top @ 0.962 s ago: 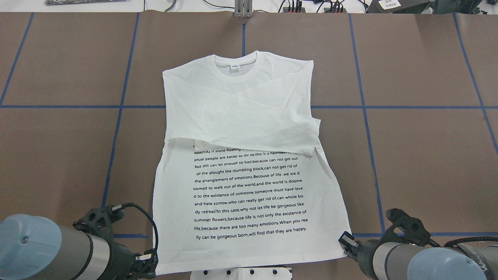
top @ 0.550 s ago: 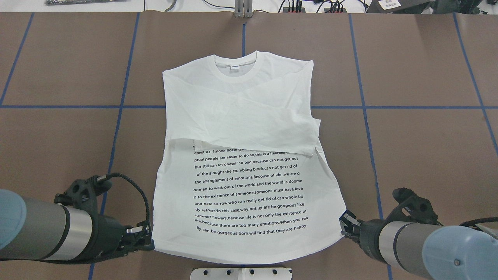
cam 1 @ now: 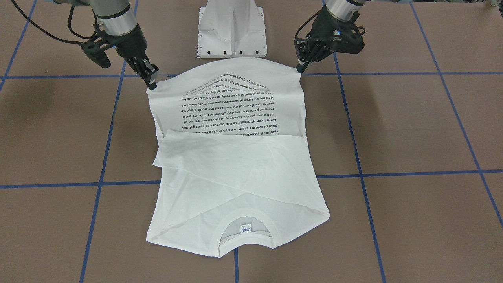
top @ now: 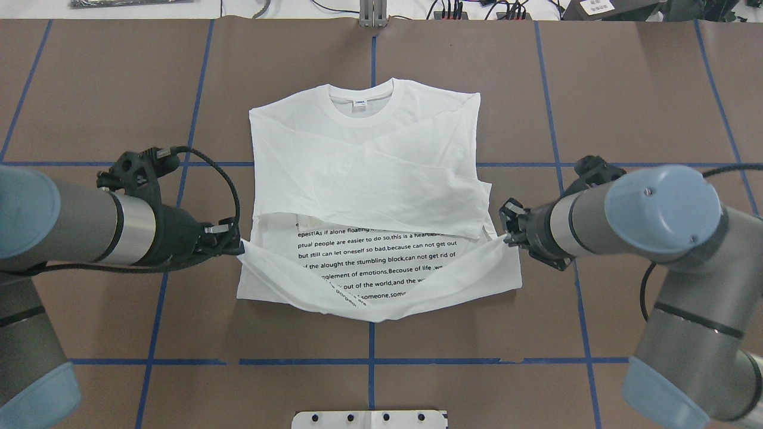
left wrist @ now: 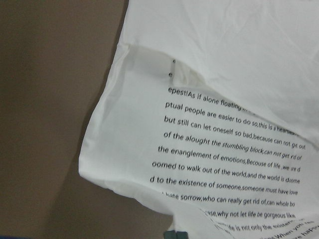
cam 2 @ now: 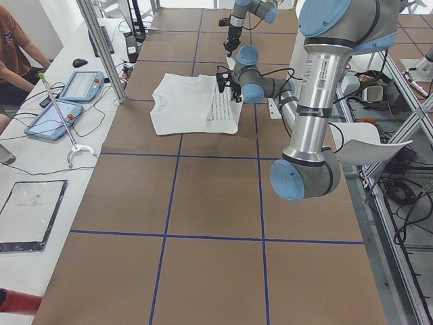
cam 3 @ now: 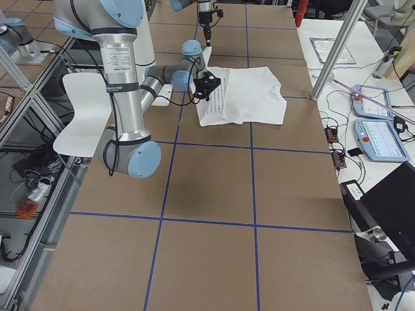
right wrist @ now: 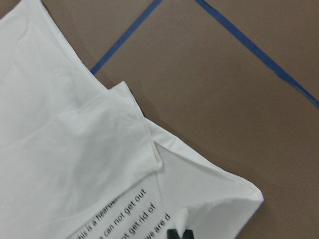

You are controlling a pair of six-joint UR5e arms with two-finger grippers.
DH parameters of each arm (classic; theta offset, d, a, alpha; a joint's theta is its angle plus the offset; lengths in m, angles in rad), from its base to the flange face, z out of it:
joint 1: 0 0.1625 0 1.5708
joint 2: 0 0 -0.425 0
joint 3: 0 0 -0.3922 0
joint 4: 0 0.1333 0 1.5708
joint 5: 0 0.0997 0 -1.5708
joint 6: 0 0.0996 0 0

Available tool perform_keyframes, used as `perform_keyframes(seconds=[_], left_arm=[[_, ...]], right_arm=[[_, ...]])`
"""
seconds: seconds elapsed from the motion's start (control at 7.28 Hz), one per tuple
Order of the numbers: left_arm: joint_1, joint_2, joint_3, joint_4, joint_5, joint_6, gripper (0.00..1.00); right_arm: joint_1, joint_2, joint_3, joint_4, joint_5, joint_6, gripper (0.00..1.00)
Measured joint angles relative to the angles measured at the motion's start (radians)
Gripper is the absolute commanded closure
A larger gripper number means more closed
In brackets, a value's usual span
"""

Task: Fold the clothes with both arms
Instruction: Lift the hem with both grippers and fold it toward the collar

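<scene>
Both hem corners of shirt (cam 1: pixel 235 177), mid table (cam 1: pixel 393 129), were pinched in front view by L gripper (cam 1: pixel 300 70) & R gripper (cam 1: pixel 152 83); overhead, hem sagged over text (top: pixel 375 244), so bottom-up fold was prob. underway, next needing level carry to collar (top: pixel 362 113).

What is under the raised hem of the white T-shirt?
The T-shirt itself: upper lines of its black text show past the hem, which the left gripper and right gripper hold up by its corners. The lower lines are covered by the draped cloth.
</scene>
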Motion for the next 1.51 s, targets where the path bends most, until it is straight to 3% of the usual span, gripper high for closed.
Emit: perform_keyframes(seconds=[0.55,1.24,1.51], left_arm=[[-0.186,-0.115,0.257,-0.072,-0.003,0.15,1.0],[-0.253,-0.277,0.695,-0.42,-0.001,0.163,1.0],[-0.267,-0.323,0.826,-0.502,0.001,0.198,1.0]], right_arm=[[0.206,0.268,-0.366,-0.006,0.055,-0.17,1.0],[0.259,0.468,-0.806,0.182,0.044,-0.216,1.0],[0.261,0.523,-0.913,0.199,0.033,-0.229,1.0]])
